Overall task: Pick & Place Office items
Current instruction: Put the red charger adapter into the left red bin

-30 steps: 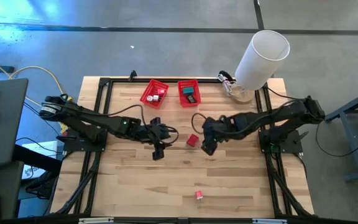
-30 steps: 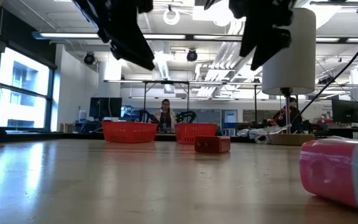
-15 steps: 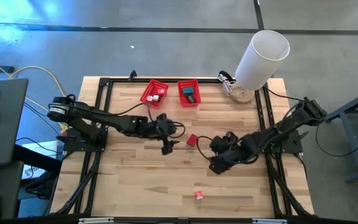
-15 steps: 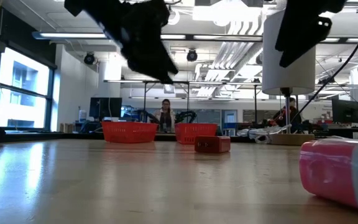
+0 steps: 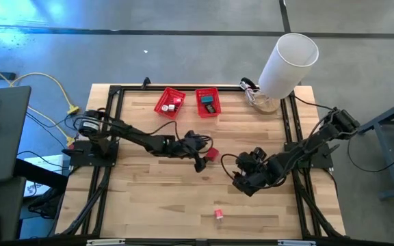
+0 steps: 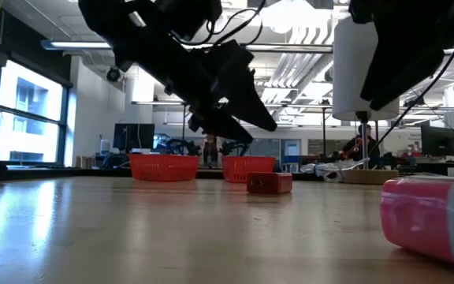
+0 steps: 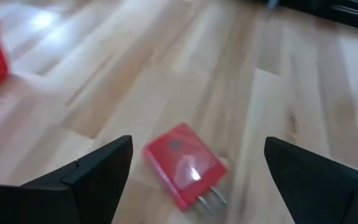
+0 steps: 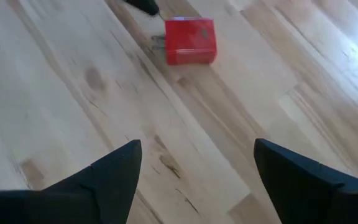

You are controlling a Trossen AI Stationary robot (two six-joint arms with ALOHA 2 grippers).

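Note:
A red block with metal prongs [image 5: 212, 154] lies flat on the wooden table near its middle; it also shows in the left wrist view [image 7: 183, 165], the right wrist view [image 8: 190, 40] and the low view [image 6: 269, 183]. My left gripper [image 5: 202, 165] is open just beside it on the left, above the table, with its fingers [image 7: 98, 174] standing apart on either side of the block in its wrist view. My right gripper [image 5: 243, 182] is open and empty, to the right of the block and nearer the front edge. A small pink and red piece [image 5: 219, 214] lies near the front edge.
Two red mesh baskets [image 5: 170, 102] [image 5: 208, 101] stand at the far edge, each with small pieces inside. A big white cylinder [image 5: 287, 65] stands at the far right corner beside cables. Bare wood lies at the table's near left.
My left gripper has gone toward the table's right edge, up to the red block, and come lower. My right gripper has drawn away from the red block toward the near edge and right. The block has stayed where it was.

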